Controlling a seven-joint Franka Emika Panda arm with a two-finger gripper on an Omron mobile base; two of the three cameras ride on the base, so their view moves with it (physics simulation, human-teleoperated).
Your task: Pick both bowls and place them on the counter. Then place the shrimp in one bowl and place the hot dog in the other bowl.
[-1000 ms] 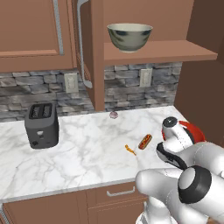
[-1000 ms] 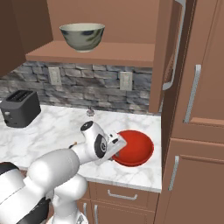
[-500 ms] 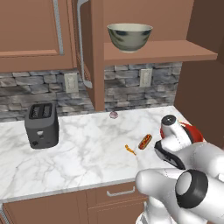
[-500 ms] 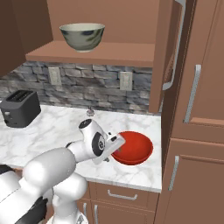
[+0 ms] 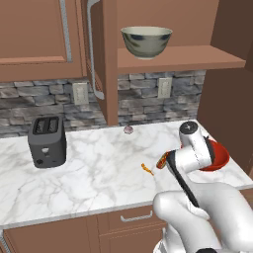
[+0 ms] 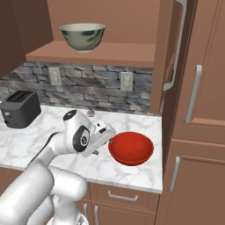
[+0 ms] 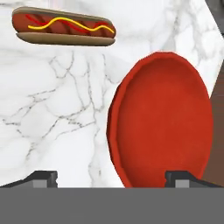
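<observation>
Red bowl sits on the counter at its right end, near the tall cabinet. Gripper hangs low just left of the bowl, fingers spread wide with nothing between them; the bowl's near rim lies in the gap in the hand view. Grey bowl is up on the shelf, not yet brought down. Hot dog lies on the counter just left of the red bowl; the arm partly covers it in the left base view. Shrimp is a little further left, toward the front edge. Small pinkish bulb sits far back by the wall, toaster at far left.

Risks, as I judge them:
- Lifting away carelessly could clip the red bowl's rim and slide it toward the right end or front edge.
- The hot dog is close to the wrist, so a sideways swing could knock it.
- The grey bowl is high and deep; a poor rim grip could drop it onto the counter or the food.
- The shrimp is tiny and thin, easy to miss or pinch out.
</observation>
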